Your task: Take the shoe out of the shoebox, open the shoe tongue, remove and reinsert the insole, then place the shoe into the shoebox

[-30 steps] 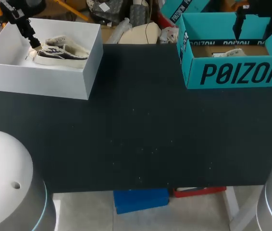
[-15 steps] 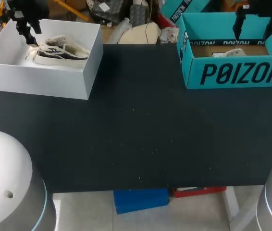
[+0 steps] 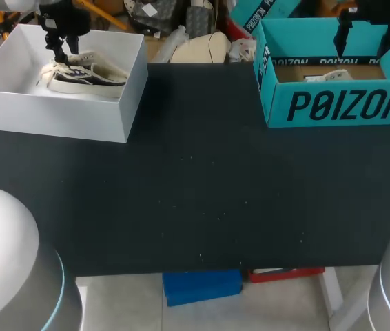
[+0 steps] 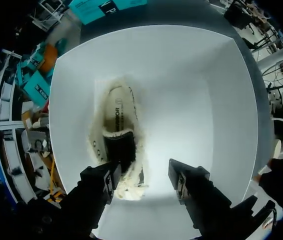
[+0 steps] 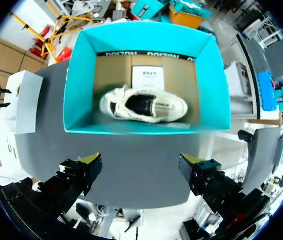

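In the white shoebox, the shoe (image 4: 117,120) lies ahead of parted left jaws.

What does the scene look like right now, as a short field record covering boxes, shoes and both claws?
white shoebox: open, at the far left of the table
shoe: upright on the white shoebox's floor
left claw: open, above the shoe, not gripping
teal shoebox: open, far right
second shoe: inside the teal shoebox
right claw: open, empty, above the teal shoebox
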You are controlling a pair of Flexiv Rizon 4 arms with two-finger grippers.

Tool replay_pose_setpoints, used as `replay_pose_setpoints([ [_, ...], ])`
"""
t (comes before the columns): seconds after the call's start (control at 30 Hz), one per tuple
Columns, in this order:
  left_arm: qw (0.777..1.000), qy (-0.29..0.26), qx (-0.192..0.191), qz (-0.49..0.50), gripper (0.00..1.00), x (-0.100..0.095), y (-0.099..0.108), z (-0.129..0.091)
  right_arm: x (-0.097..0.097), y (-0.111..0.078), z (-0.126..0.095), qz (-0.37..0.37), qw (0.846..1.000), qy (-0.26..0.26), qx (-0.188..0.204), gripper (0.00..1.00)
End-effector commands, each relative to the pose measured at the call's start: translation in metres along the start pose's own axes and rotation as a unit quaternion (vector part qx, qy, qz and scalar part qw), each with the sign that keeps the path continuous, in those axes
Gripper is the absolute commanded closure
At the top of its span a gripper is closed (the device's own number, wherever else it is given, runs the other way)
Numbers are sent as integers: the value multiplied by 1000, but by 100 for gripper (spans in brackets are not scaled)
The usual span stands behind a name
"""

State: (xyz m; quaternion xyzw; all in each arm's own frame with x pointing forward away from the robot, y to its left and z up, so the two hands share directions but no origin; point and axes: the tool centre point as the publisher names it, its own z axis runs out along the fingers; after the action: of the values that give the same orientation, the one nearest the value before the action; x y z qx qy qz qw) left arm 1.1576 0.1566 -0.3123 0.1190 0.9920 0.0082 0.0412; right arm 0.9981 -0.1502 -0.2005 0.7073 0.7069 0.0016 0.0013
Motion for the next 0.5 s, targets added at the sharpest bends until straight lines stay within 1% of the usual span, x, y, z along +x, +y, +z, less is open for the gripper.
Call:
replay_pose_setpoints([
  [0.03, 996, 86, 6, 3, 51, -48, 0, 35, 0, 1, 0, 0, 1000, 0, 1, 0],
  [0.13, 995, 96, 10, 5, 52, -47, -2, 47, 0, 1, 0, 0, 1000, 0, 1, 0],
  [0.27, 994, 106, 13, 4, 54, -40, -6, 60, 0, 1, 0, 0, 1000, 0, 1, 0],
  [0.5, 993, 118, 15, -5, 59, -25, -7, 74, 0, 1, 0, 0, 1000, 0, 1, 0],
])
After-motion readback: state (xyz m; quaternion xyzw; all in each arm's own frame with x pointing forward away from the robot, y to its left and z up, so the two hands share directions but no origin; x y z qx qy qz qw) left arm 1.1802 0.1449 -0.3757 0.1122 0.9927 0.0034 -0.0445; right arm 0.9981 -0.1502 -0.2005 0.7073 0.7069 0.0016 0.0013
